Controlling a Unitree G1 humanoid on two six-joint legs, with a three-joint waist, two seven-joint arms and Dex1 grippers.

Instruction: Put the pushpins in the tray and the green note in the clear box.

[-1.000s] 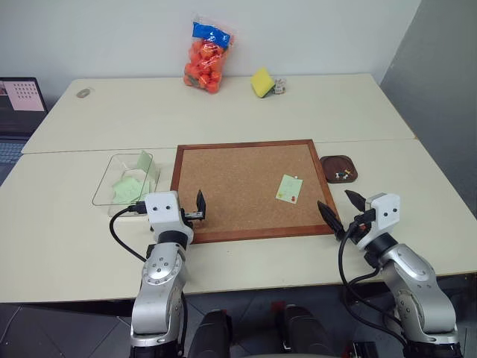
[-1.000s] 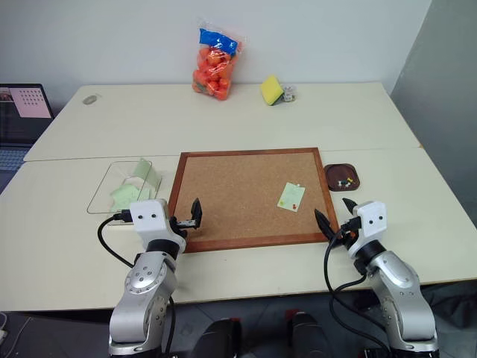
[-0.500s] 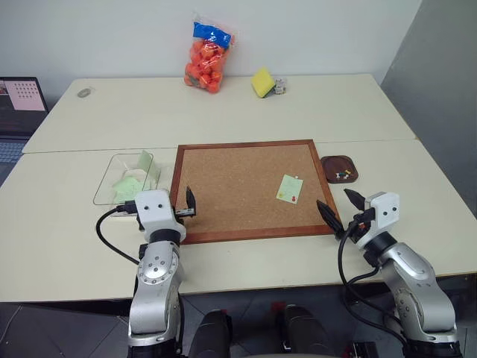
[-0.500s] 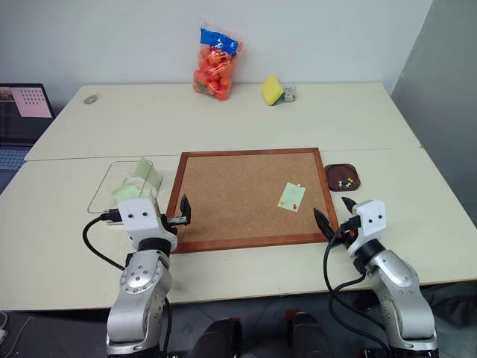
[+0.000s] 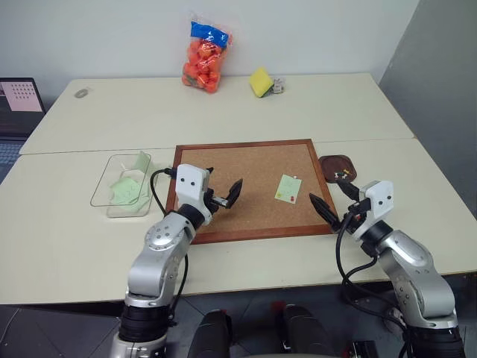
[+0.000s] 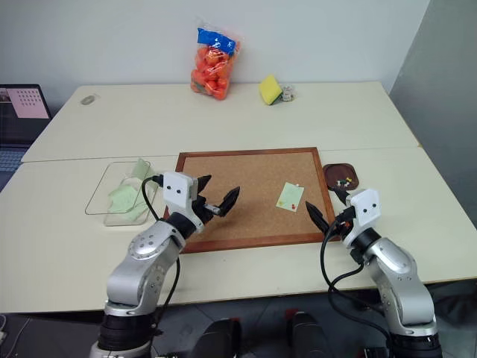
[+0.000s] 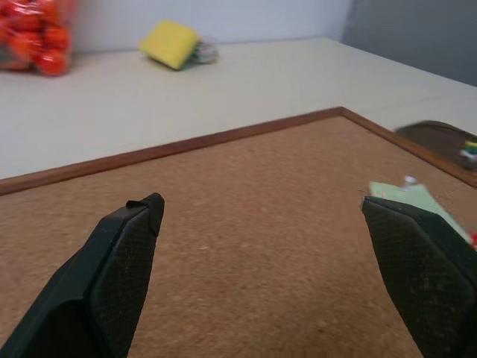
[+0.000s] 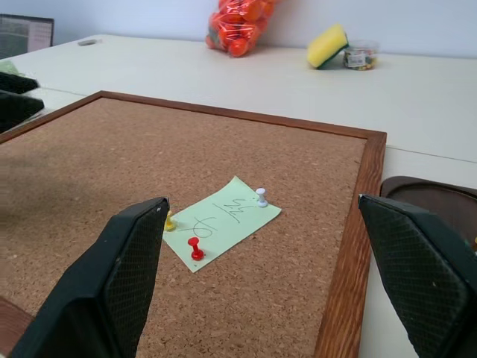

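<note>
The green note [image 8: 221,221] lies on the corkboard [image 5: 246,171], toward its right side, held by a red pushpin [image 8: 194,247], a white one [image 8: 261,196] and a yellow one [image 8: 169,221]. The dark brown tray [image 5: 332,162] sits just off the board's right edge with a few pushpins [image 5: 342,176] inside. The clear box [image 5: 104,191] stands left of the board with green slips in it. My left gripper [image 5: 223,180] hangs open over the board's left half, pointing toward the note. My right gripper [image 5: 325,191] is open near the board's lower right corner, in front of the tray.
A bag of orange balls [image 5: 205,56], a yellow-green sponge [image 5: 261,82] and a small jar [image 5: 277,87] stand along the table's far edge. A laptop [image 5: 19,97] sits at the far left. The table's right edge runs well beyond the tray.
My left arm has swung right and forward from the board's lower left corner to over the cork, turning toward the note. The right gripper has edged up slightly.
</note>
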